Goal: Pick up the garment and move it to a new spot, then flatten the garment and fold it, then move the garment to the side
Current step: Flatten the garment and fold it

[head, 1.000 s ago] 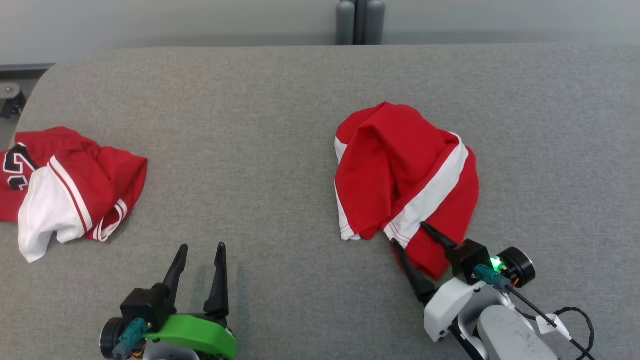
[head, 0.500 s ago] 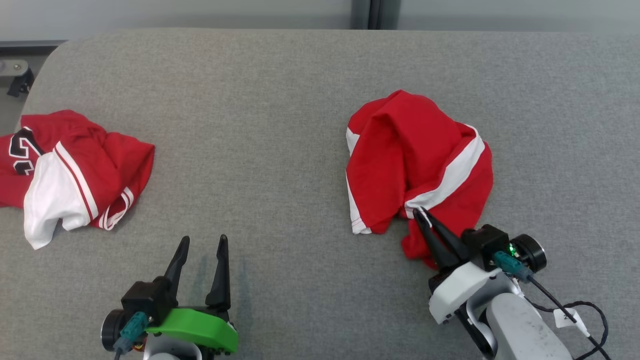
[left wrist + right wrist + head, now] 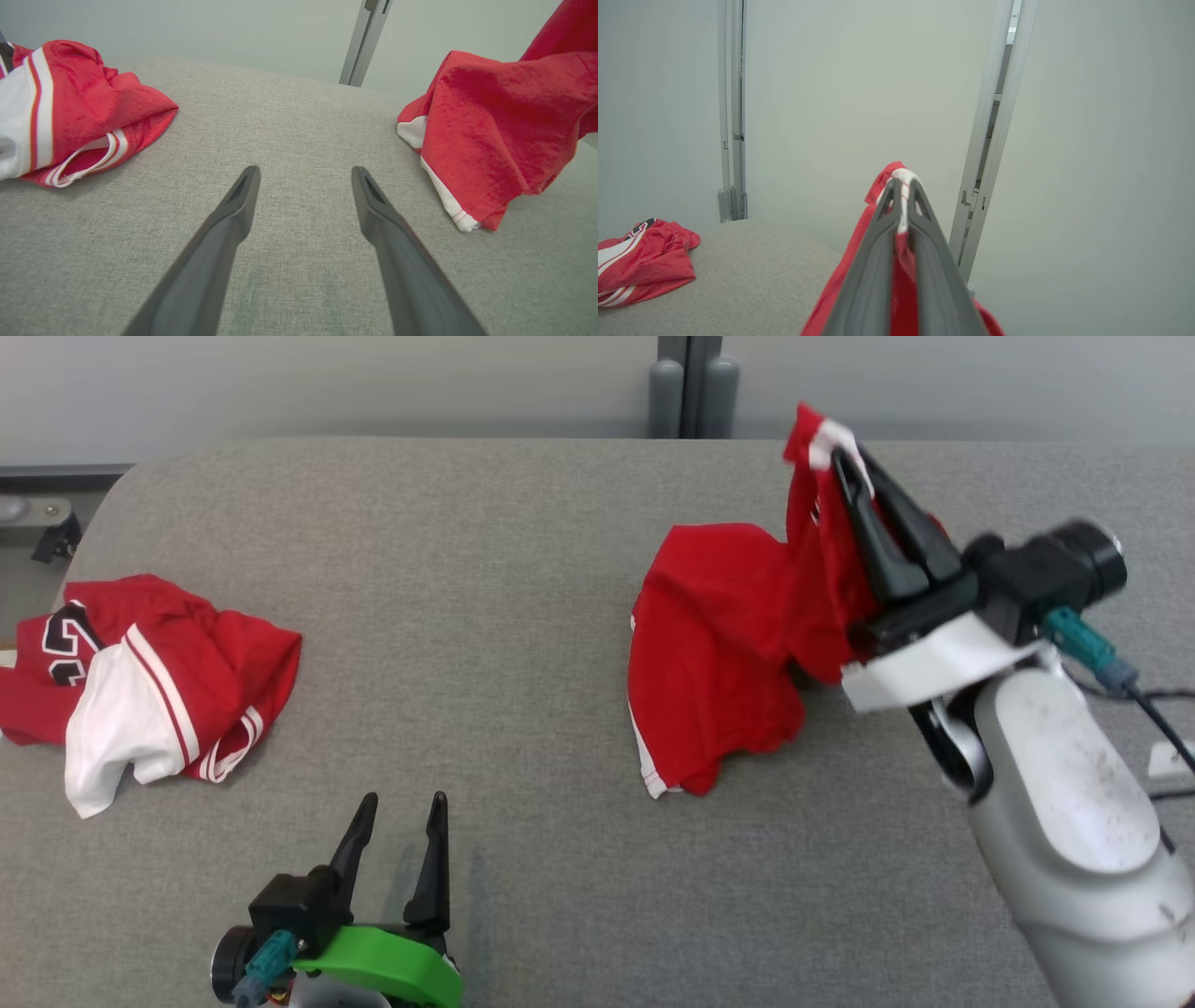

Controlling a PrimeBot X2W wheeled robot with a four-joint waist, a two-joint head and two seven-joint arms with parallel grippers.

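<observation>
The red garment with white stripes (image 3: 719, 644) hangs partly lifted at the table's right. My right gripper (image 3: 845, 457) is shut on its white-trimmed edge, held high above the table, and the cloth trails down to the surface. From the right wrist, the garment (image 3: 859, 261) shows pinched at the gripper (image 3: 902, 183). My left gripper (image 3: 400, 801) rests open near the front edge with nothing between its fingers. The left wrist view shows the garment (image 3: 490, 126) to the right of that gripper (image 3: 303, 170).
A second red and white garment (image 3: 140, 681) with a black number lies crumpled at the table's left, also seen as a heap (image 3: 60, 107) in the left wrist view. The grey table (image 3: 485, 579) lies bare between the two garments. A grey post (image 3: 686, 392) stands behind.
My right gripper shut on the garment's near edge and lifted it up and away from me; the cloth now hangs from it. The left gripper stayed put; the camera shifted.
</observation>
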